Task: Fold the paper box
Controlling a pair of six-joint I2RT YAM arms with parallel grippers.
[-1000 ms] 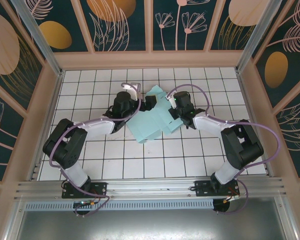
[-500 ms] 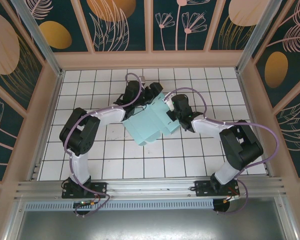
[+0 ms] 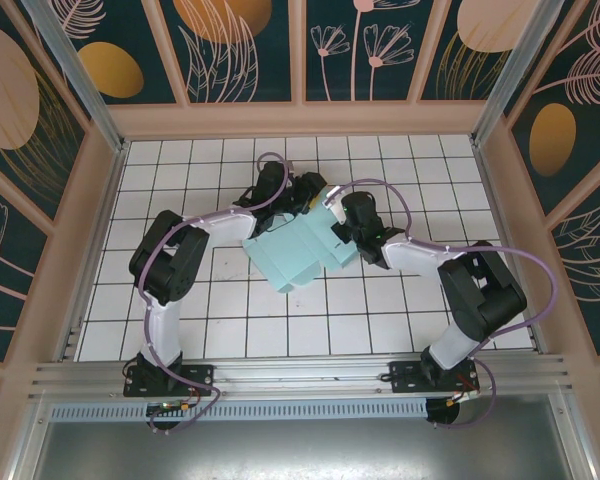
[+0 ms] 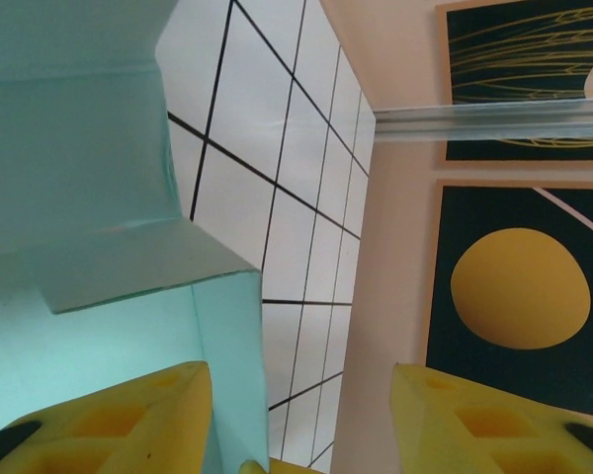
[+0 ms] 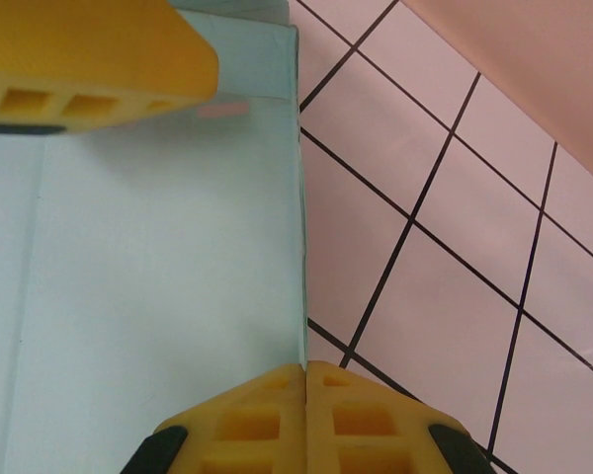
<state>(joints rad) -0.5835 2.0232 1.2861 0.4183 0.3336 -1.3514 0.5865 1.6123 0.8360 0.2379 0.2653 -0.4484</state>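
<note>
Claws seen from above: my left claw [image 3: 302, 190] and my right claw [image 3: 335, 210] both sit at the far edge of the pale mint-blue thin card paper box [image 3: 295, 255]. It lies in the middle of the white tiled table [image 3: 230, 320].

From my left wrist, my yellow fingers [image 4: 109, 415] are wide apart, with a card flap [image 4: 128, 276] beside one.

From my right wrist, the fingers [image 5: 79, 59] are closed, and the box's edge runs between them.
</note>
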